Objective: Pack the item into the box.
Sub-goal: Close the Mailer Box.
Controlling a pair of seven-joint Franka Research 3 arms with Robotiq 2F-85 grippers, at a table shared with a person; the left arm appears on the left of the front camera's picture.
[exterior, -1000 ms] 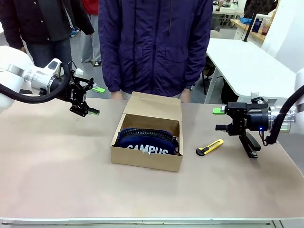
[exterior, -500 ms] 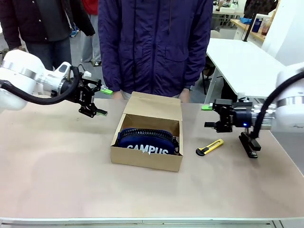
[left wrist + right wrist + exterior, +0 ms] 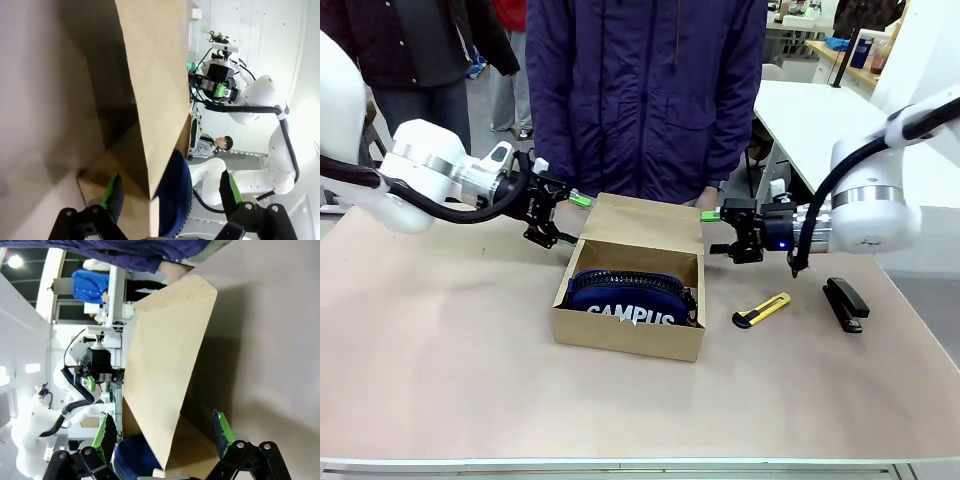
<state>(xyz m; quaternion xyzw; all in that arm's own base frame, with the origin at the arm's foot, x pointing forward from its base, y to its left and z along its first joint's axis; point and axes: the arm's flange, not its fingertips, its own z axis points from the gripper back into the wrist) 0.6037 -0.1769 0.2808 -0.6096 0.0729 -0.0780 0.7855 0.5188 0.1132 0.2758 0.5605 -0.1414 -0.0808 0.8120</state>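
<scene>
Found the item (image 3: pixel 630 292) lying inside the box (image 3: pixel 625 342) at the middle of the desk (image 3: pixel 440 380), its upright flap lid (image 3: pixel 645 222) running left-right along the far edge, flanked about equally near by the left gripper (image 3: pixel 570 220) and right gripper (image 3: pixel 713 232), both released and empty.

The box (image 3: pixel 630 338) is plain brown cardboard, matt and slightly fibrous. The pouch (image 3: pixel 632 296) is soft navy cloth with white printed lettering. The table (image 3: pixel 440 385) has a smooth, matt beige top. The utility knife (image 3: pixel 762 310) is yellow plastic; the stapler (image 3: pixel 846 303) is black and faintly shiny. The left claw (image 3: pixel 570 220) and right claw (image 3: pixel 712 232) are matt black with green pads.
</scene>
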